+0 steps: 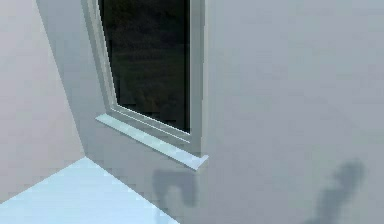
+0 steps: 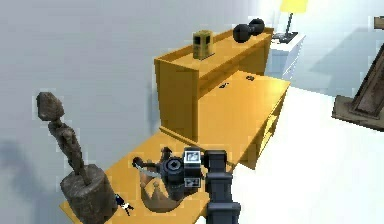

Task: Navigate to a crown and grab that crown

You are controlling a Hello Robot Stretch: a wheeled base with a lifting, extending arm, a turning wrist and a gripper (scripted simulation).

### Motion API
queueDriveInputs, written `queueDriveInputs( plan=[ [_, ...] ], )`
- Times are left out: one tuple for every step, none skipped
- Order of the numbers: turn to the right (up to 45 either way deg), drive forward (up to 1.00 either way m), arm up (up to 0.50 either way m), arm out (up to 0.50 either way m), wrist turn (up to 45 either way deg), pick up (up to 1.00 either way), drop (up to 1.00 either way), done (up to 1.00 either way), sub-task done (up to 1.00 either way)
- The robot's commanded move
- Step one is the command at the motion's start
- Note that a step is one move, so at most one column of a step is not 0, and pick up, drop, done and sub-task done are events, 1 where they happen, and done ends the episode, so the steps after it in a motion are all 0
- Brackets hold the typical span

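Forward view, left to right: I note pale floor (image 1: 70,195) in the lower left corner. A grey wall (image 1: 290,90) runs across the rest. Set in it is a window (image 1: 150,55) with dark glass, a white frame and a white sill (image 1: 150,135) beneath.

Arm side view, left to right: a dark carved statue (image 2: 62,135) stands upright on a rounded base at the near left end of a wooden desk (image 2: 250,110). Just right of the base, a small black-and-white item (image 2: 127,207) lies on the desktop; I cannot identify it.

Next comes a round brown shape (image 2: 158,192) on the desktop. Its form lets me confirm it as the crown, and it is the thing nearest the tool.

The gripper (image 2: 148,165) sits directly at this shape, with the two white marker squares (image 2: 190,157) to its right and the arm (image 2: 222,195) rising from the bottom edge. I cannot tell whether the gripper is over, beside or touching the shape, nor whether it has hold of anything.

Farther out, a raised wooden shelf (image 2: 185,80) backs the desk. On top of it stands a small gold-and-dark object (image 2: 203,40), well apart from the gripper, and right of that a pair of dark round objects (image 2: 250,32).

Beyond the desk's far end a white cabinet (image 2: 283,55) carries a yellow lamp (image 2: 293,8). At the right edge, a brown wooden piece (image 2: 365,98) stands on the pale floor.
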Motion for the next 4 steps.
queueDriveInputs(
  plan=[
    [0.0, 0.0, -0.3, 0.0, 0.0, 0.0, 0.0, 0.0, 0.0],
    [0.0, 0.0, 0.0, 0.0, 0.0, 1.0, 0.0, 0.0, 0.0],
    [0.0, 0.0, 0.1, 0.0, 0.0, 0.0, 0.0, 0.0, 0.0],
    [0.0, 0.0, 0.0, 0.0, 0.0, 0.0, 0.0, 1.0, 0.0]
  ],
)
